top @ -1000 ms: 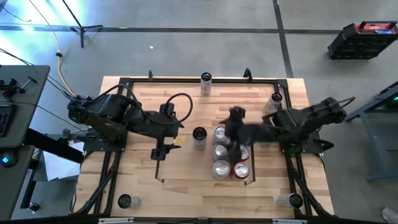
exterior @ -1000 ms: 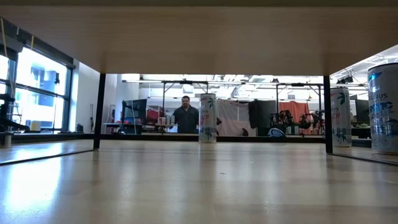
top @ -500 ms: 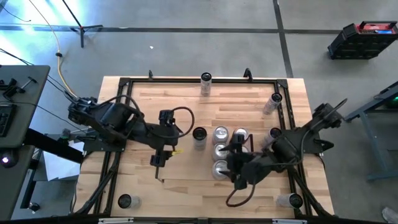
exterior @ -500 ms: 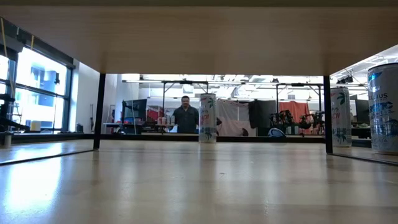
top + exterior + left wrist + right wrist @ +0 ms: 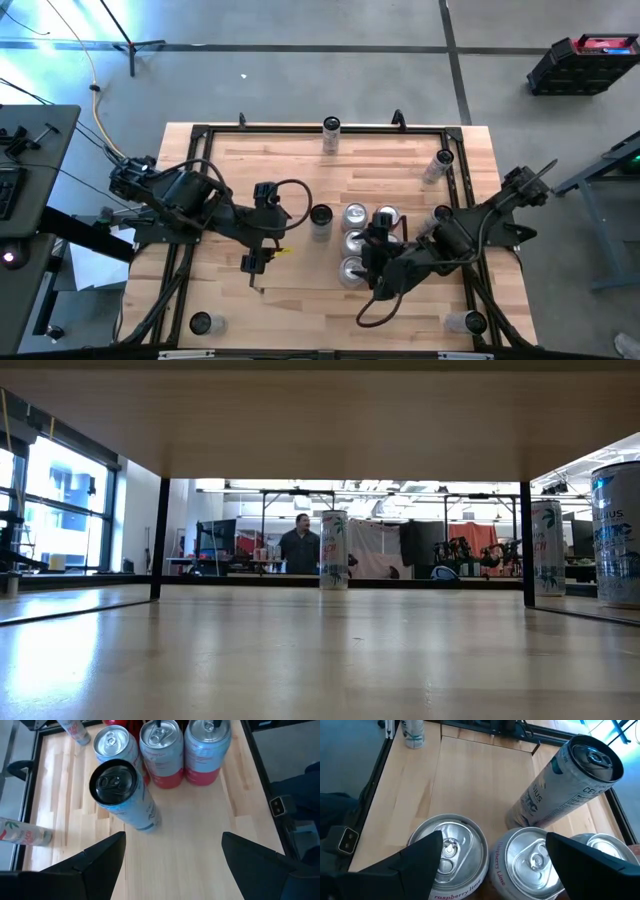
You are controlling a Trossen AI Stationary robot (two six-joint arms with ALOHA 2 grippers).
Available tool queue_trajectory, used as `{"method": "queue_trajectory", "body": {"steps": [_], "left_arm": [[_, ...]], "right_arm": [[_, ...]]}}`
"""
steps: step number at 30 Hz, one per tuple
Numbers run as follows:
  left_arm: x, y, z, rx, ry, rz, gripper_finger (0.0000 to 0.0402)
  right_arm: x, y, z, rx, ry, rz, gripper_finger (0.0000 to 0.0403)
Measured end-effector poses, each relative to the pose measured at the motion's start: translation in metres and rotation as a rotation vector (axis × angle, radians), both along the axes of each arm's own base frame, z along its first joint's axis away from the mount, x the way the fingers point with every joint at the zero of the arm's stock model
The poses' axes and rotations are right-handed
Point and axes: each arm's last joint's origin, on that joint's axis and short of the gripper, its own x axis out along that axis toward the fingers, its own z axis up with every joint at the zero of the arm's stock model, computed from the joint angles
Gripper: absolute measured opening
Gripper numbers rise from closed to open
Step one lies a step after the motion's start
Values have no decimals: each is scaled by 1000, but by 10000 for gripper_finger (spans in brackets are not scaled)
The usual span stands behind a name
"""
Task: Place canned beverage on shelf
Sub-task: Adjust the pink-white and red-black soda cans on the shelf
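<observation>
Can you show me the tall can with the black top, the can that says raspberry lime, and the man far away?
Black-topped tall can (image 5: 116, 780), left wrist view, on its lid.
Raspberry lime can (image 5: 449, 851), right wrist view, on its silver top.
Person (image 5: 299, 547), low view, on the torso.

Black-topped pale-blue can (image 5: 125, 795) (others (image 5: 162, 752) silver-topped, red)

The high view looks straight down from well above, taking in the whole bench (image 5: 230, 160) and the floor around it. The low view sits at bench-top height, facing level across the wood into the room. Each wrist view looks down, close over the cluster of cans (image 5: 162, 750). The black-topped can (image 5: 122, 792) shows in the high view and in both wrist views.
</observation>
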Motion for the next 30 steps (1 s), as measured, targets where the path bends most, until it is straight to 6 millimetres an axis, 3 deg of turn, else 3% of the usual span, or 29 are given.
{"method": "queue_trajectory", "body": {"steps": [12,16,21,30], "left_arm": [[-1,-1,0,-5,0,1,321],[-1,-1,0,-10,-1,7,321],[-1,-3,0,-11,0,4,321],[-6,-13,0,-13,-4,-35,321]], "right_arm": [[3,1,4,-17,-43,21,341],[-2,1,14,-21,-59,24,341],[-21,3,32,-46,-34,-6,341],[-55,14,23,17,96,-129,341]]}}
